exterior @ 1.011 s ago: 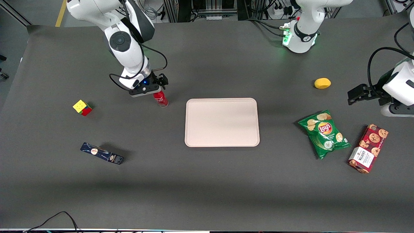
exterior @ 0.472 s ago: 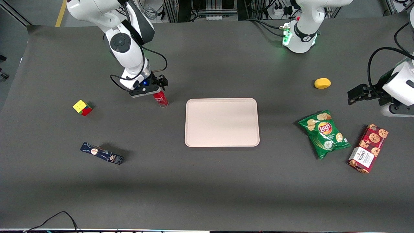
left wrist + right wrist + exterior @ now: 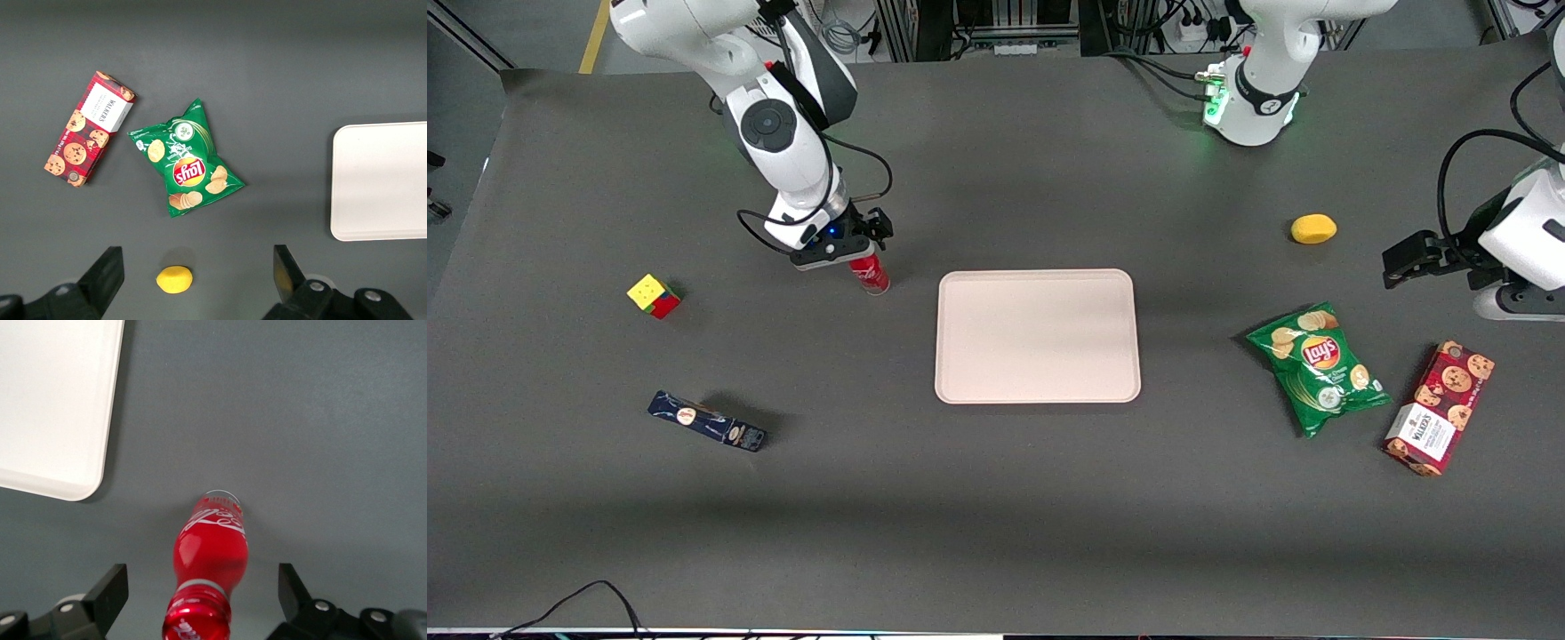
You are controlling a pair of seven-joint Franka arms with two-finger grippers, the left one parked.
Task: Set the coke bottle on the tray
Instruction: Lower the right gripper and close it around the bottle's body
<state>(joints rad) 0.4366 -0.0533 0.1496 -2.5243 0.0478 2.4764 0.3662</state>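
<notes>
Our gripper (image 3: 200,600) hangs spread over the bottle (image 3: 869,272), fingers astride its neck for a grasp. The tray (image 3: 1037,336) waits mid-table, just beside.

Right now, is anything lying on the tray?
Nothing: the tray shows only its bare pink surface. The coke bottle stands on the table beside it, with the gripper open around its neck. What is beneath the tray is covered.

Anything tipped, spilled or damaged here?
Nothing stands out. The coke bottle stands upright beside the tray, between the fingers of the open gripper, uncrushed.
</notes>
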